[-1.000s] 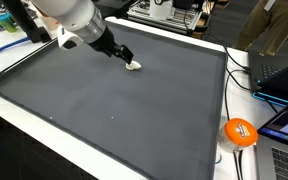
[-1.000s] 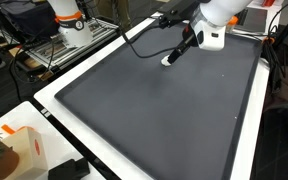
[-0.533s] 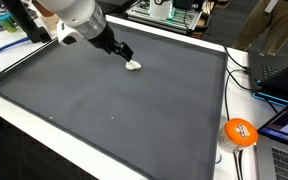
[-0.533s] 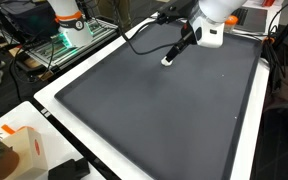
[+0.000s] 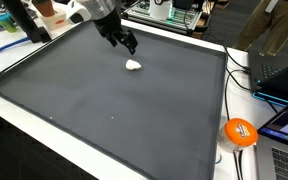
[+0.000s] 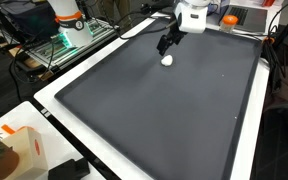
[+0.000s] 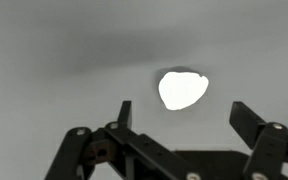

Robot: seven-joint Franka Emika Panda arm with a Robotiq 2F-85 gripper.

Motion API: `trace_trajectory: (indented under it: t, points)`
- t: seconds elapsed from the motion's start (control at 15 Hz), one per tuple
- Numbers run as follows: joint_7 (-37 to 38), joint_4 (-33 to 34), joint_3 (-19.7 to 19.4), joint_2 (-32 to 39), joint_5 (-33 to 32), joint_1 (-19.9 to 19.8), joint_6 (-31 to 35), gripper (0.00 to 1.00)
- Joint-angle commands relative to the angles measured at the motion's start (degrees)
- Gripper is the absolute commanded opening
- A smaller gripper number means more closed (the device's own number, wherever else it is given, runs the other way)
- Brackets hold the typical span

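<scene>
The black two-fingered gripper [image 5: 129, 42] hung wide open and empty in the upper middle of the frame. Just below it, untouched, a small white rounded lump [image 5: 133, 65] lay on the large dark grey mat [image 5: 114, 110].

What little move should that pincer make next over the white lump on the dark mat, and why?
Probably lower the pincer down around the white lump. Its jaws stand open and empty, hanging clear of the lump, and the wrist view shows the lump roughly centred between the fingertips.
</scene>
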Motion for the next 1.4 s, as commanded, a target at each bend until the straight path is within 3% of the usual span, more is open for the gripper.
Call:
trace_trajectory:
  t: [0.0,0.07,0.13,0.8,1.33]
  points:
    - [1.06,-13.38,0.43,-7.76,3.79,-0.22,11.82,1.00]
    - [1.19,-16.59,0.47,-9.52,4.29,-0.01,17.09,1.00]
    - [0.60,-8.59,0.27,-4.35,2.29,-0.07,10.12,1.00]
    - [0.61,-8.99,0.32,-4.59,2.32,-0.05,11.20,1.00]
    - [2.34,-21.32,-0.11,-12.77,1.37,0.55,23.74,1.00]
